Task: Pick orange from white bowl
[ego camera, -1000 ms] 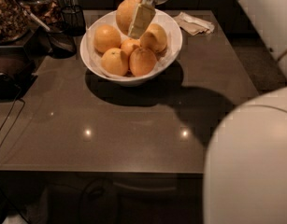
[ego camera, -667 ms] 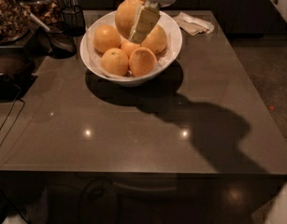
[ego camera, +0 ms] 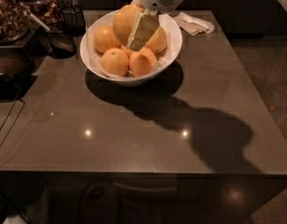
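Hand (ego camera: pixel 137 35) gripping orange (ego camera: pixel 122 22) above bowl (ego camera: pixel 173 48). Risk: smooth round skin likely slipping from narrow grip, orange falling, knocking other oranges (ego camera: pixel 115 62) over rim onto desk (ego camera: pixel 133 125).

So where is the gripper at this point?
Top centre of the camera view: the gripper is above the white bowl, alongside the biggest orange, near the far edge of the table.

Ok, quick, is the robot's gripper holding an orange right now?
Gripper: over the white bowl, right against the biggest orange; shut; whether it is holding it cannot be told.
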Controlling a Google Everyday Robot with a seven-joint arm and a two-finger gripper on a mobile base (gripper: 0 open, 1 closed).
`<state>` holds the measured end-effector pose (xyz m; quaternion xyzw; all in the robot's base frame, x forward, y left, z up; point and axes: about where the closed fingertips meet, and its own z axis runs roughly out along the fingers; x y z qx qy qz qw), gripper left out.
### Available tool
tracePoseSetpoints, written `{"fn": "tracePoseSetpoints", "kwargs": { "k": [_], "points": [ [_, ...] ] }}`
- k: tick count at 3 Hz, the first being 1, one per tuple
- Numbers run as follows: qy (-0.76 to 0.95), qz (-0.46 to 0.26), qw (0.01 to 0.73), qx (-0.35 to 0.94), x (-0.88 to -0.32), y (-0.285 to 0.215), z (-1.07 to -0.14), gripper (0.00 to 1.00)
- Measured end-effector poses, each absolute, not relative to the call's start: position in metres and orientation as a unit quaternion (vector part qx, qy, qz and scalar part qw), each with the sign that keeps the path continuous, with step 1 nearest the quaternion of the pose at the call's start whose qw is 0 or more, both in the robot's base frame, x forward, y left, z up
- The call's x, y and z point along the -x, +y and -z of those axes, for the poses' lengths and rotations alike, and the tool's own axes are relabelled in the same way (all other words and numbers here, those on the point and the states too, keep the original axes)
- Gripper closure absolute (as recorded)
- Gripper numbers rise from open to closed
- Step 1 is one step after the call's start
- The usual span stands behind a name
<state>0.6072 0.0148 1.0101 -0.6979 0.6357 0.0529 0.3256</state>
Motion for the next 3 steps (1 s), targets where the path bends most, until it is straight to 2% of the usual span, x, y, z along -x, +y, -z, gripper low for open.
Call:
{"fn": "tracePoseSetpoints", "kwargs": {
  "k": [2,3],
  "points": [
    [0.645,-0.071,0.364,0.668,-0.552,0.020,-1.021,1.00],
    [0.646,-0.070,0.363,0.668,-0.551,0.020,-1.019,1.00]
  ]
}}
